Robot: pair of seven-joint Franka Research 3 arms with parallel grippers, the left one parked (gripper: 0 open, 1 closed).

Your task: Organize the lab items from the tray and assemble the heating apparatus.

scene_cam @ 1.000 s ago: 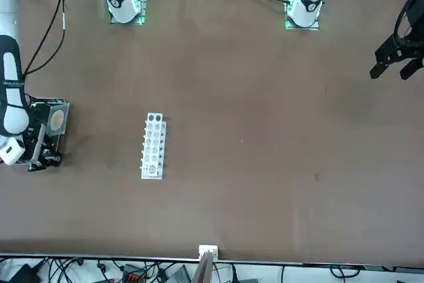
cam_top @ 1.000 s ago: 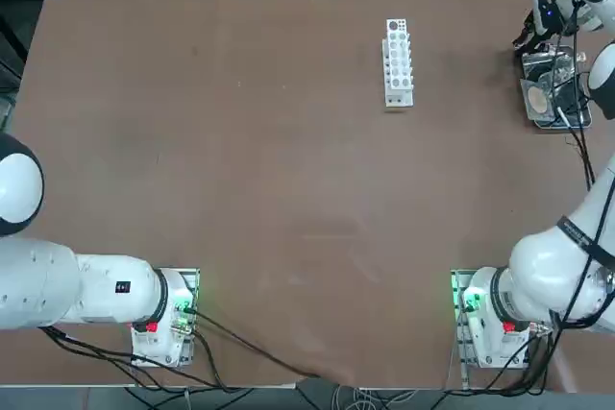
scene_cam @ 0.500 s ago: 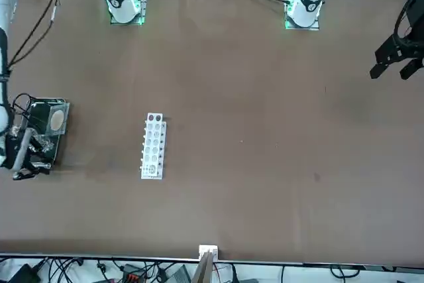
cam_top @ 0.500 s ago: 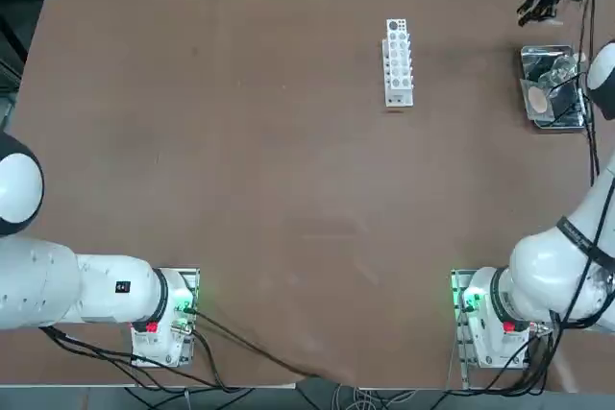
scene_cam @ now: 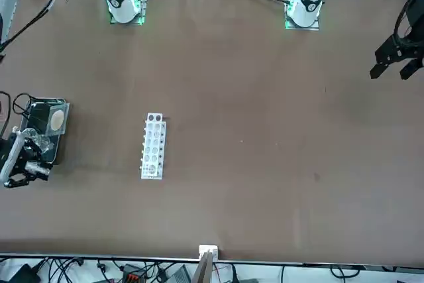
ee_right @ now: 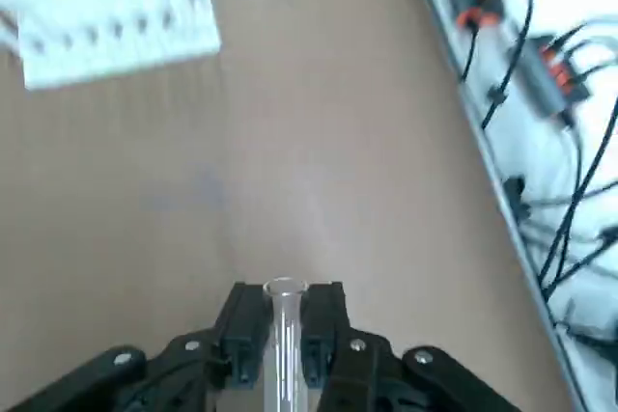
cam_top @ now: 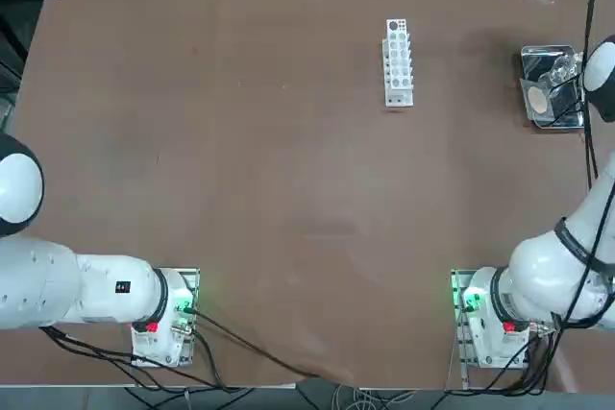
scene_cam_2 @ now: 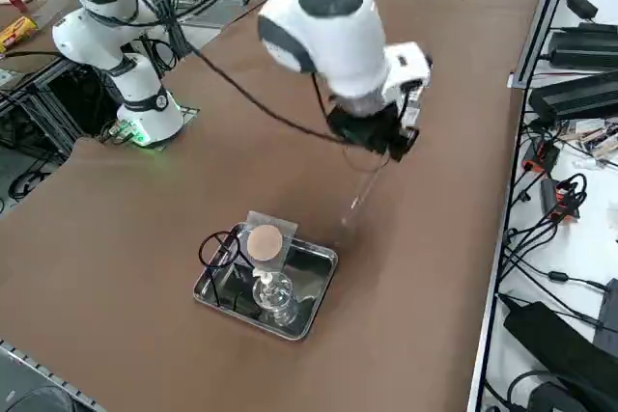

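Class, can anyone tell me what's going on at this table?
The robot's right claw is gripping a clear glass tube, held up over the table. Beside it, the shiny metal tray bears the small glass burner, the black wire tripod and the mesh square with its tan centre. The heating set isn't assembled. The white rack stands apart.

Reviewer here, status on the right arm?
Right gripper shut on clear glass tube, above table. Burner bottle, mesh, tripod on metal tray. Nothing seen blocking.
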